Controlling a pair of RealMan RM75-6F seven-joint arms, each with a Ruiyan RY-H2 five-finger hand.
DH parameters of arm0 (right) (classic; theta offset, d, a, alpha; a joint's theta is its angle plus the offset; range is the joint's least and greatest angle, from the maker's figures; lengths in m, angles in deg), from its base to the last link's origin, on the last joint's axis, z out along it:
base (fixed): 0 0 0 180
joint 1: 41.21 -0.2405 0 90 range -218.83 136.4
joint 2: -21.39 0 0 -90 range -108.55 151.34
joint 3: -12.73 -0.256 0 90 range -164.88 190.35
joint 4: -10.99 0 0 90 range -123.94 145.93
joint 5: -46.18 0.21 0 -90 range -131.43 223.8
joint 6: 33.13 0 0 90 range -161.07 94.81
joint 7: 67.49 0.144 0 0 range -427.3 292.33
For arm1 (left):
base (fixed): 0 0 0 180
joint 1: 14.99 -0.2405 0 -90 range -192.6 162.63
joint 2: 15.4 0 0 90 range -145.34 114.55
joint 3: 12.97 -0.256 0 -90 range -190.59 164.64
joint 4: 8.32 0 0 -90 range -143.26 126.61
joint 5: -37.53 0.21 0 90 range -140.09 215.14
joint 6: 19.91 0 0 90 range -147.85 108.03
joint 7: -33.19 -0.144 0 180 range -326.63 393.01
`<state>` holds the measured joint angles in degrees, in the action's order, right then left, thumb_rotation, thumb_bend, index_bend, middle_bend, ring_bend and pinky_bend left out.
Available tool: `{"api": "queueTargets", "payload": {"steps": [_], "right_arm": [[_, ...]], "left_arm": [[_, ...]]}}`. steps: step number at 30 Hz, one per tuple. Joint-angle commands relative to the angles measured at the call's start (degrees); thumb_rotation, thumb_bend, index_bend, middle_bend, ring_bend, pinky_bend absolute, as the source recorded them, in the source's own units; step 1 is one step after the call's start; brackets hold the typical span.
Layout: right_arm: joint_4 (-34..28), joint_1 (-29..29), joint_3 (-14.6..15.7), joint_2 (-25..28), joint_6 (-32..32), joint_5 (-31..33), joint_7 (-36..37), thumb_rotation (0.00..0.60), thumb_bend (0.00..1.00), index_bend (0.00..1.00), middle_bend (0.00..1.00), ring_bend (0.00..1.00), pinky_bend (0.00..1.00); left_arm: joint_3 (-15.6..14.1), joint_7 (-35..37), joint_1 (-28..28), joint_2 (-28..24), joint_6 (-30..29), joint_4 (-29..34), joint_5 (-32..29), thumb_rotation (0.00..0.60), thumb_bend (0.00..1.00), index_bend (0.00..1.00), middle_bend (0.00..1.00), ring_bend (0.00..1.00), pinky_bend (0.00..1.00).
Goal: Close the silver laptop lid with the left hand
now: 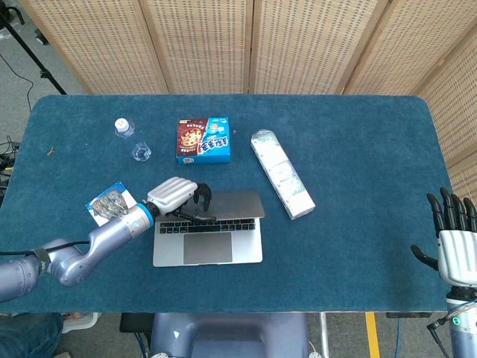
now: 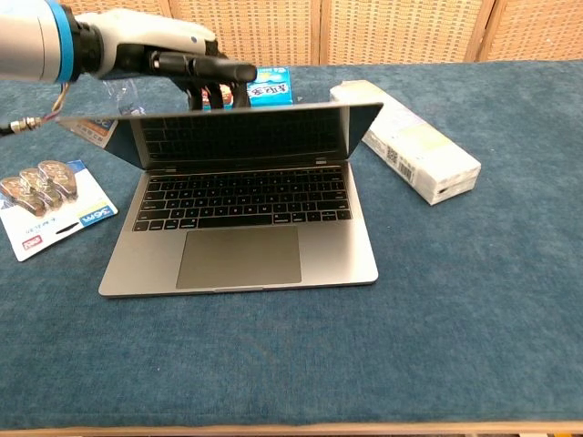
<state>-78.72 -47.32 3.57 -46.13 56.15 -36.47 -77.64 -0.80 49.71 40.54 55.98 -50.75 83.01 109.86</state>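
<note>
A: Your left hand (image 1: 173, 195) sits on the back of the silver laptop lid (image 2: 244, 133) at centre frame, dark fingers (image 2: 196, 66) curled over its top edge, lid tilted well forward over the keyboard

B: And your right hand (image 1: 456, 242)?

A: Lower right corner, fingers spread upright, holding nothing. One laptop, one cookie box (image 1: 203, 139), one long white pack (image 1: 282, 173), one card of tape rolls (image 2: 50, 205)
</note>
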Motion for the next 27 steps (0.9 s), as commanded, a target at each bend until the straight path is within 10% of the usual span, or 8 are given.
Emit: {"api": "queueTargets", "payload": {"steps": [1,27], "right_arm": [[0.0,0.0,0.0,0.0,-0.1,0.0,0.0,0.6,0.0,0.0,0.0,0.0,0.0],[0.0,-0.1,0.1,0.0,-0.5,0.3,-0.1,0.6,0.0,0.0,0.0,0.0,0.0]], "left_arm": [[-1.3,-0.3,-1.0,1.5,-1.8,-0.5,1.5,0.087,0.0,0.53,0.37,0.42,0.52],[-6.3,2.2,-4.1,11.5,-5.5,-7.2,4.7,0.084,0.0,0.53,0.37,0.41,0.52]]}}
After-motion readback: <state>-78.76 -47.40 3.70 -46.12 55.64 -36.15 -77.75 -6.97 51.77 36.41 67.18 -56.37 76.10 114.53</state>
